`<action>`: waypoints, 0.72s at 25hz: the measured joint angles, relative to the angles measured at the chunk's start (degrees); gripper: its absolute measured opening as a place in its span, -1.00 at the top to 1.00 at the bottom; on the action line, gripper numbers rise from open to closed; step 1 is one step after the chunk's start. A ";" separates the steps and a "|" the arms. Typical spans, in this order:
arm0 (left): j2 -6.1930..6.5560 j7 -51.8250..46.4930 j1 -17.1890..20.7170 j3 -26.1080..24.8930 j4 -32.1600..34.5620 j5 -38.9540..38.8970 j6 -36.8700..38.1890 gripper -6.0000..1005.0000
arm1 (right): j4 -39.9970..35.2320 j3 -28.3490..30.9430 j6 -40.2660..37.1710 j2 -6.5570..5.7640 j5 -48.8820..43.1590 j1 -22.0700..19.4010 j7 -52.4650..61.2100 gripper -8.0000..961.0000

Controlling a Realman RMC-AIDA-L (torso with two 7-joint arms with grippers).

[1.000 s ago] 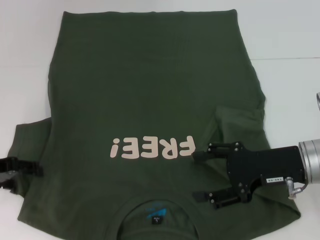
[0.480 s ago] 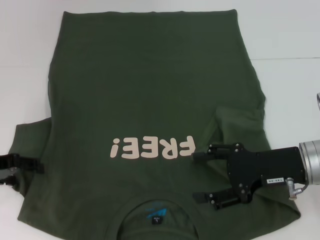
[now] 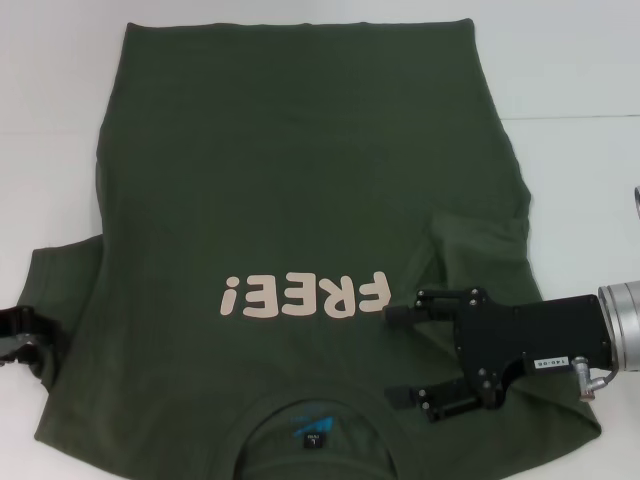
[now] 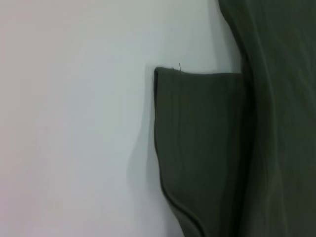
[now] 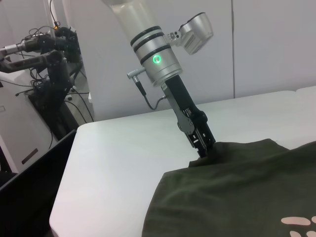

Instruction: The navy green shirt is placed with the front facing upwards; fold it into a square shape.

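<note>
White counter (image 3: 570, 70) runs bare along its far edge; beyond its far corner, dark equipment with cables (image 5: 47, 59) stands against pale wall panels (image 5: 266, 44).

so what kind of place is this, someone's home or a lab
Most likely a robotics lab or test room. The navy green shirt lies on a plain white table, and behind it stand other robot arms with loose cables and bare wall panels. Nothing domestic shows.

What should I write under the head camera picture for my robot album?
Right gripper, jaws open, hovers over the navy green shirt beside its FREE! print; left gripper meets the sleeve.
</note>
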 joint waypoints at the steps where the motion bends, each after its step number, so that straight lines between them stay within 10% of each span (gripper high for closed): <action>1: 0.00 0.09 0.00 0.00 0.06 0.03 -0.04 -0.44 | 0.00 0.00 -0.01 0.00 0.01 -0.01 0.00 -0.94; 13: -0.01 0.35 -0.18 2.39 0.13 0.21 -0.36 0.81 | 0.00 0.00 -0.52 0.00 0.22 -0.19 0.90 -0.94; 18: -0.16 0.46 -0.18 2.73 0.21 0.23 -0.47 0.83 | 0.00 0.00 -0.64 0.00 0.22 -0.20 0.90 -0.94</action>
